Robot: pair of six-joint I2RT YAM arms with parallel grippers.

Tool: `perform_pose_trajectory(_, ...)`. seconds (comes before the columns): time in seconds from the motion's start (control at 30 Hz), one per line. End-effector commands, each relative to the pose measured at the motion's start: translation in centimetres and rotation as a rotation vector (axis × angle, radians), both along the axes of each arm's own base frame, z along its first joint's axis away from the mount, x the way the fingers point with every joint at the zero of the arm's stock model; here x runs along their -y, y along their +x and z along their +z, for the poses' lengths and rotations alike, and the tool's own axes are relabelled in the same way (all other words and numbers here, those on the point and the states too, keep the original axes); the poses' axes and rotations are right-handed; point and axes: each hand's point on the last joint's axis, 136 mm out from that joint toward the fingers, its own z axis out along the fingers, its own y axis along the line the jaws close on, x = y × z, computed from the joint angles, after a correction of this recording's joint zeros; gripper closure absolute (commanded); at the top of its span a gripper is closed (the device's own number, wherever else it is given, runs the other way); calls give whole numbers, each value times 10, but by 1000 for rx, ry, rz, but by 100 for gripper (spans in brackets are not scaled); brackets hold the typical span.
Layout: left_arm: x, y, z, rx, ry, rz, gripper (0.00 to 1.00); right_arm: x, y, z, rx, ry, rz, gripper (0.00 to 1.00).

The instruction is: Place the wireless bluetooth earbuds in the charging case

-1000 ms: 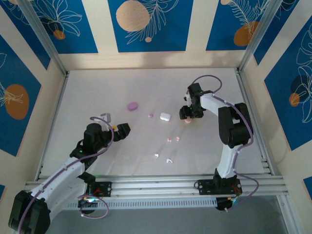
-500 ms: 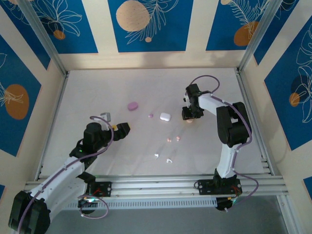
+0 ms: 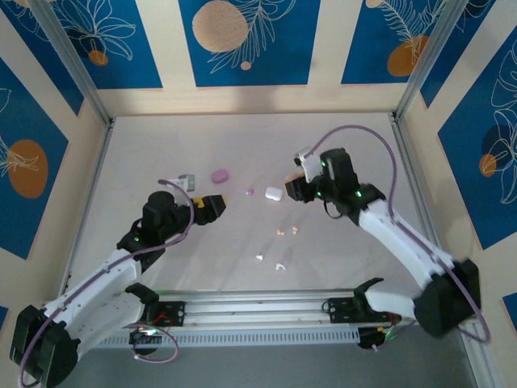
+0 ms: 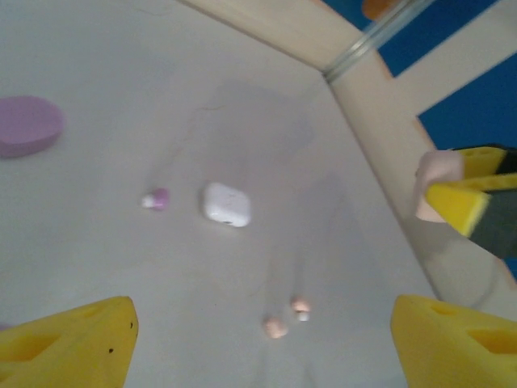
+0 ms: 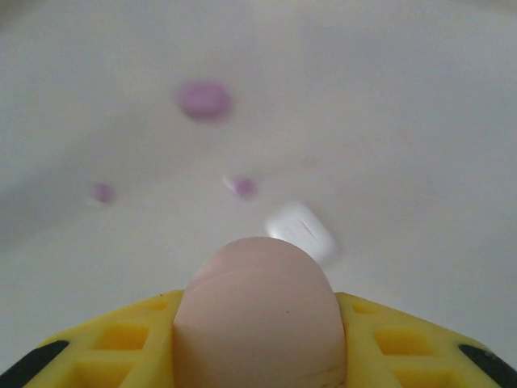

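The right arm (image 3: 388, 230) has swung across and risen since a second ago. Its right gripper (image 3: 297, 184), then low on the pale table (image 3: 161, 145), now hangs at 2 o'clock of the white rounded plastic case (image 3: 273, 194). It is pinched narrow on a pink egg-shaped plastic charging case (image 5: 258, 315), which it has carried up.

The left arm (image 3: 121, 267) has pushed forward. Its left gripper (image 3: 215, 207) stands wide with nothing between its pads, at 6 o'clock of the lilac oval plastic case (image 3: 220, 175).

The buds lie loose on the table:
- One tiny lilac plastic earbud (image 3: 250, 192) at 9 o'clock of the white case.
- Two pink earbuds (image 3: 280, 232) at 5 o'clock of it.
- Two white stemmed earbuds (image 3: 279, 266) farther toward 6 o'clock.

A case appears to be in hand, but no bud is seated yet.
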Motion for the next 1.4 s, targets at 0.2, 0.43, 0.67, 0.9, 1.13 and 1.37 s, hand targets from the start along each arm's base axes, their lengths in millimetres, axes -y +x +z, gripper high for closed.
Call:
perform_pose_trajectory(0.2, 63, -27, 80, 135, -136, -251, 21, -38, -74, 44, 518, 21, 442, 73)
perform_pose_trajectory(0.43, 104, -53, 76, 131, -57, -401, 24, -52, -85, 39, 587, -61, 525, 74)
perform_pose_trajectory(0.67, 130, -60, 71, 122, -25, -443, 27, -58, -86, 40, 598, -64, 540, 73)
perform_pose_trajectory(0.9, 140, -56, 66, 101, -14, -428, 36, -62, -89, 34, 609, -88, 563, 73)
perform_pose_trajectory(1.13, 143, -49, 54, 60, 26, -405, 48, -64, -88, 35, 643, -98, 566, 72)
perform_pose_trajectory(1.37, 147, -43, 49, 32, 14, -383, 62, -66, -92, 34, 674, -113, 599, 71)
